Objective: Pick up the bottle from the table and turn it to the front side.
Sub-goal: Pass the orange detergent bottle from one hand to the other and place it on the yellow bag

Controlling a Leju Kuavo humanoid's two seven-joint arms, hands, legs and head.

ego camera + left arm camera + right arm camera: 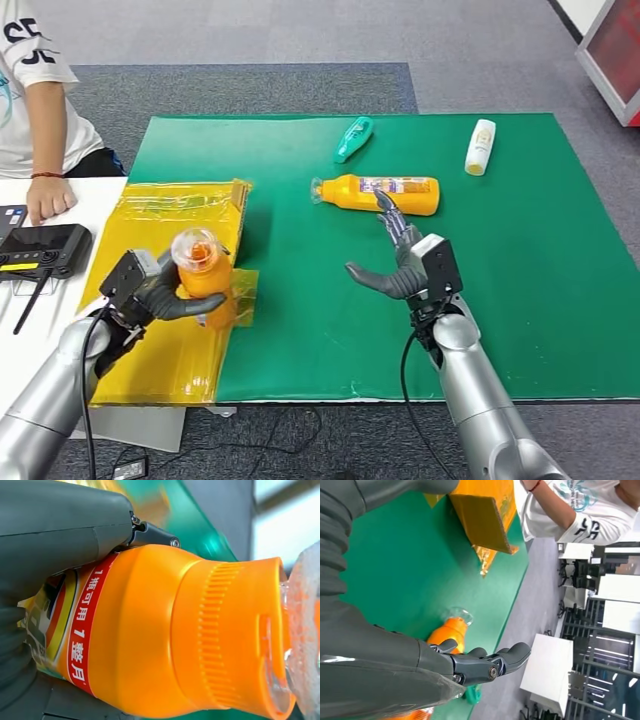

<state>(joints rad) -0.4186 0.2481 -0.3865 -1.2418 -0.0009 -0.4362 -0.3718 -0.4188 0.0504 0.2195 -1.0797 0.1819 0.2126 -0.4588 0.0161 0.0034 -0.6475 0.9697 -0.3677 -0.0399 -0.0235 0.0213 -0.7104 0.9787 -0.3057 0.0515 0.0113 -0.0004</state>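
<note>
1. Left hand [162, 292] wraps round an orange bottle [201, 266], holding it upright above the yellow sheet [162, 365], clear cap pointing up
2. Close up in the left wrist view, that bottle [158, 630] sits tight against the grey thumb [56, 535], red label band with white characters showing
3. Right hand [400, 260] hangs open over the green mat [528, 280], fingers spread, holding nothing
4. A second orange bottle [381, 194] lies on its side on the mat, just beyond the right hand's fingertips [386, 203], cap toward the yellow sheet
5. Farther back lie a teal bottle [353, 138] and a white bottle [480, 146]
6. A person's hand [49, 196] rests on the white table [83, 205] beside a black controller [41, 250]
</note>
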